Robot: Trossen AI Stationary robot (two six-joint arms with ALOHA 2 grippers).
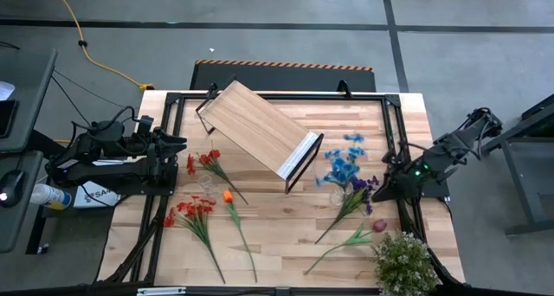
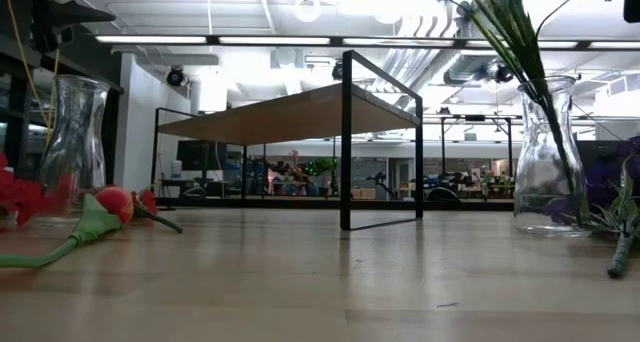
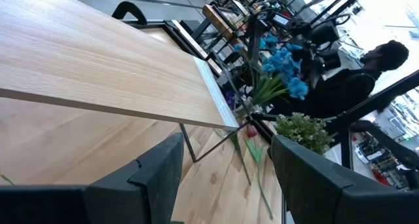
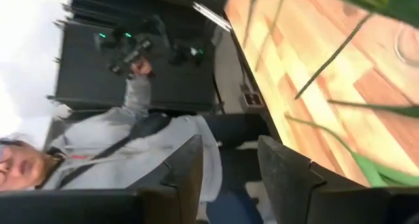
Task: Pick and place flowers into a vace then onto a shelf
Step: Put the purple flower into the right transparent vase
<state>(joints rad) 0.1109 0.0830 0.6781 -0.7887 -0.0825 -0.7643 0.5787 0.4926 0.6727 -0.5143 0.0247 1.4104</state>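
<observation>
Even, bright overhead light falls on the pale wooden plank surface point(image 1: 286, 218) in the high view, giving only soft, short shadows beside the light wood shelf with thin black metal frame point(image 1: 260, 127). In the low view, long ceiling strip lights point(image 2: 180, 39) blaze white and wash out the upper part, while the near planks lie blurred and darker. The clear glass vase holding green stems point(image 2: 548, 157) catches small glints. The left wrist view is sharp on the shelf board but overexposed at one corner. The right wrist view is smeared and soft, with a blown-out white patch and a person in a grey top point(image 4: 124, 149) out of focus.
</observation>
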